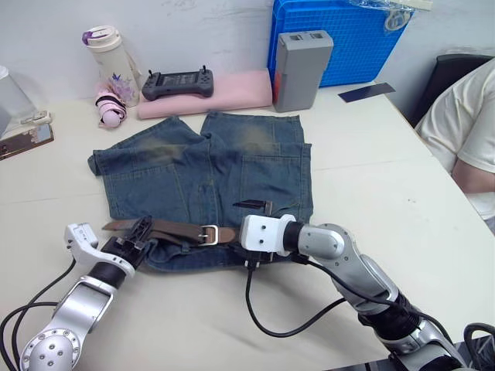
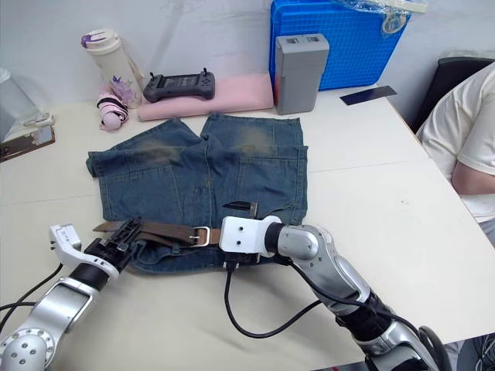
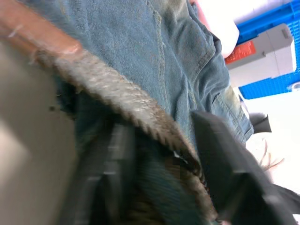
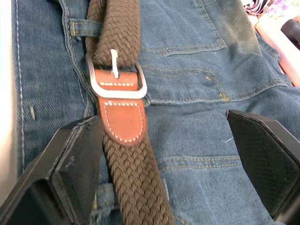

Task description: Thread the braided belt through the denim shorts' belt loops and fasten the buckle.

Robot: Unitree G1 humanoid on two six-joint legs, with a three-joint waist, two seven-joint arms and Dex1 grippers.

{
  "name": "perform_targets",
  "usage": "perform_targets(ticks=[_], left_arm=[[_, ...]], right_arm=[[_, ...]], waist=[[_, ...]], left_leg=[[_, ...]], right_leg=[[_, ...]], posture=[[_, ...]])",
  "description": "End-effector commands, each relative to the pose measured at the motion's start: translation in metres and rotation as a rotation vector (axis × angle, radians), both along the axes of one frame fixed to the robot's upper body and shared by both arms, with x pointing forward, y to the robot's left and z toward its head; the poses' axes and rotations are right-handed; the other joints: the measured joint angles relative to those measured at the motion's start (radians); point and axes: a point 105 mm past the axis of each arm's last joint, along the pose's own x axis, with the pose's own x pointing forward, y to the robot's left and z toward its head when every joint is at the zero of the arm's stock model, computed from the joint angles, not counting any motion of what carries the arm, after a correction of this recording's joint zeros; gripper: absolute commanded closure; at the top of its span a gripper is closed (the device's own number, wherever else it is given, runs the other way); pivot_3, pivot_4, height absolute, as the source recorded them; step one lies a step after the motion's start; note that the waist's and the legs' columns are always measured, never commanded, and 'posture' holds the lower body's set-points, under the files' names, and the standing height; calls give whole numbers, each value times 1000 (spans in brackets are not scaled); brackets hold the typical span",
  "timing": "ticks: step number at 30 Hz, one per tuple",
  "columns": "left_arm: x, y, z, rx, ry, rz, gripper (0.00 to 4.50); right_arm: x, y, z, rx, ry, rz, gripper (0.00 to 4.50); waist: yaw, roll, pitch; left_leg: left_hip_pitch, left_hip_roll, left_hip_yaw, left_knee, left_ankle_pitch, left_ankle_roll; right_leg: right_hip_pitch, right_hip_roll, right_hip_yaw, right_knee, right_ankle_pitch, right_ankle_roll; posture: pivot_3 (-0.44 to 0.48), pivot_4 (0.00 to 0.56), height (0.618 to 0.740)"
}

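Note:
The faded denim shorts (image 1: 209,166) lie flat on the white table (image 1: 387,178), waistband nearest me. The braided belt (image 1: 174,230) runs along that waistband under a belt loop (image 4: 79,28). Its silver buckle (image 4: 115,79) has the braid passed through it and the prong lying on the braid. My left gripper (image 1: 141,231) sits at the belt's left end, closing on the belt (image 3: 136,112) with denim beneath. My right gripper (image 4: 164,126) hovers just right of the buckle (image 1: 209,233), open wide, its fingers (image 4: 77,159) straddling the belt without touching it.
A pink folded cloth (image 1: 232,91) with a black controller (image 1: 178,83) lies behind the shorts. A grey box (image 1: 302,69), a blue crate (image 1: 340,39) and a bottle (image 1: 112,66) stand at the back. A person (image 1: 464,131) sits at the right edge. A black cable (image 1: 286,328) loops near me.

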Motion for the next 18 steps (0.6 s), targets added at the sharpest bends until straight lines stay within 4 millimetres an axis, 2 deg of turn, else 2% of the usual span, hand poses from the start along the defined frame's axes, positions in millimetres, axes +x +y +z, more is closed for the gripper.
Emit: perform_targets(ticks=[1,3,6,9,14,15,17,18], left_arm=[[3,-7,8,13,-25,-24,4436],[4,-9,9,22,-29,-30,4474],[8,-21,19,164,-68,-114,4474],[14,-22,35,326,-113,-168,4474],[19,-32,59,831,-206,-403,4474],[18,-32,61,958,-221,-457,4474],[18,-30,62,1105,-233,-518,4474],[18,-24,61,1246,-237,-553,4474]], right_arm=[[-4,-1,13,21,-57,5,0],[-4,-2,12,19,-57,2,0],[-10,-13,12,13,-56,-9,0],[-18,-22,6,-5,-60,-6,0],[-22,-29,-11,-52,-68,-18,0],[-20,-28,-12,-49,-78,-25,0],[-19,-27,-13,-46,-89,-31,0],[-16,-25,-13,-47,-110,-44,0]], waist=[[0,0,0],[0,0,0],[1,0,0],[5,-1,1],[0,0,2],[-4,0,2],[-10,1,2],[-11,2,3]], left_leg=[[0,0,0,0,0,0],[0,0,0,0,0,0],[-1,0,0,0,0,0],[-2,0,-1,1,0,0],[-3,0,0,2,0,0],[-3,0,0,2,0,0],[-4,0,1,2,0,0],[-4,0,1,0,0,0]], right_leg=[[0,0,0,0,0,0],[0,0,0,0,0,0],[0,0,0,0,0,0],[-1,0,0,1,0,0],[-1,0,0,1,0,0],[-2,0,0,2,0,0],[-4,0,1,2,0,0],[-4,0,1,2,0,0]], posture=[[0,150,676],[0,150,676],[0,150,676],[0,150,676],[0,150,676],[0,150,676],[0,150,676],[0,150,676]])
